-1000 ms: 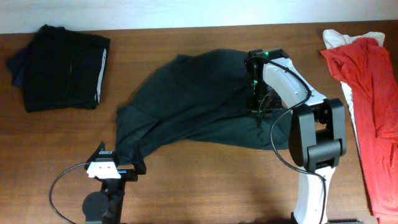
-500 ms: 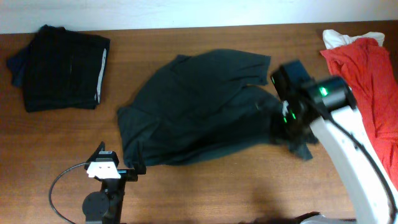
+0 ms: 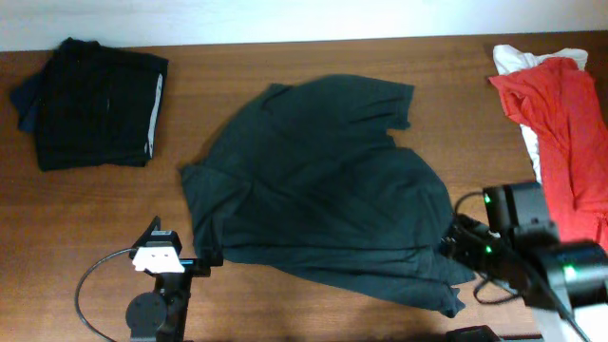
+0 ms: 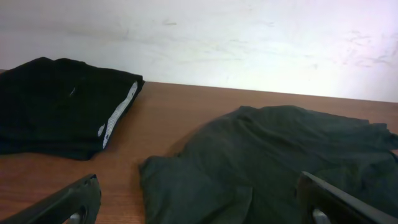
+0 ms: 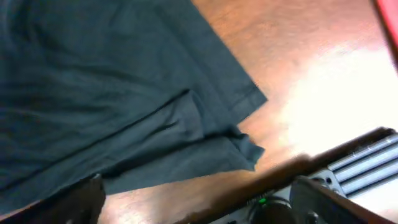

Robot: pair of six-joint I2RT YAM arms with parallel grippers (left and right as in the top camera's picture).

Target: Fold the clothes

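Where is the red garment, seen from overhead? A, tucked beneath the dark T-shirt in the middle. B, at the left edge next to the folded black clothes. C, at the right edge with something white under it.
C: the red garment lies along the right edge of the table with white cloth showing beneath it, apart from the dark T-shirt.
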